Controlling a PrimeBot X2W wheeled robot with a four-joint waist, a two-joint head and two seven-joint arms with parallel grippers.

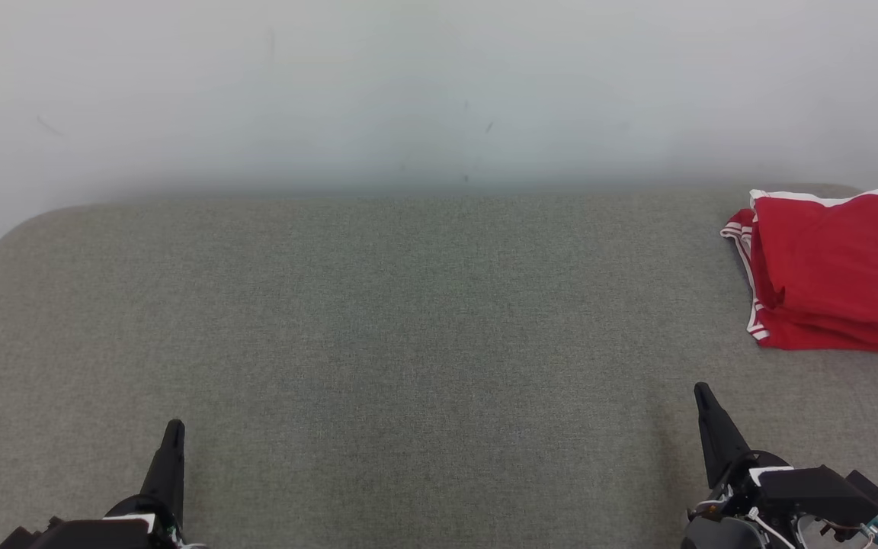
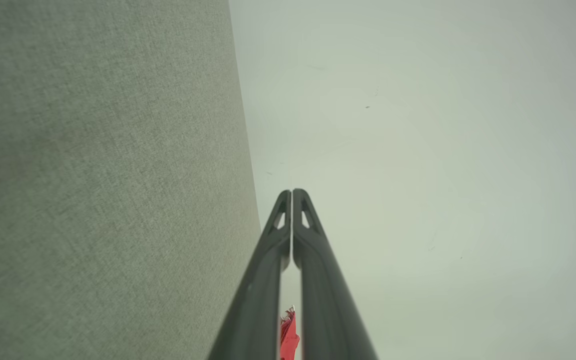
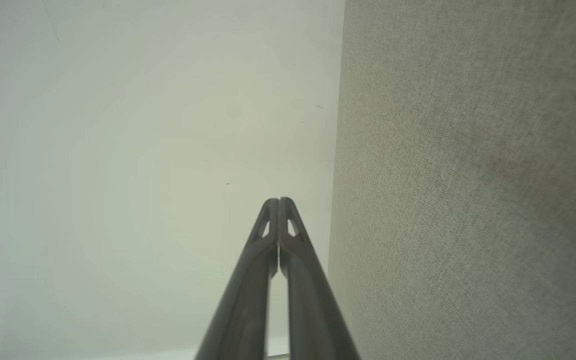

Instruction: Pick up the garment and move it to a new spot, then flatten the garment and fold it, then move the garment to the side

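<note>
The garment [image 1: 835, 274] is red with white trim and lies folded at the far right of the grey fabric table [image 1: 408, 335], partly cut off by the right edge of the head view. A sliver of the garment [image 2: 288, 335] shows between the left fingers in the left wrist view. My left gripper [image 1: 174, 428] rests at the lower left, shut and empty, far from the garment. My right gripper [image 1: 702, 393] sits at the lower right, shut and empty, a short way in front of the garment. Both wrist views show the fingertips pressed together: left gripper [image 2: 292, 192], right gripper [image 3: 278, 201].
A pale wall [image 1: 439, 91] rises behind the table's far edge. The table's rounded far left corner [image 1: 20, 229] shows, with a strip of floor and skirting beyond it.
</note>
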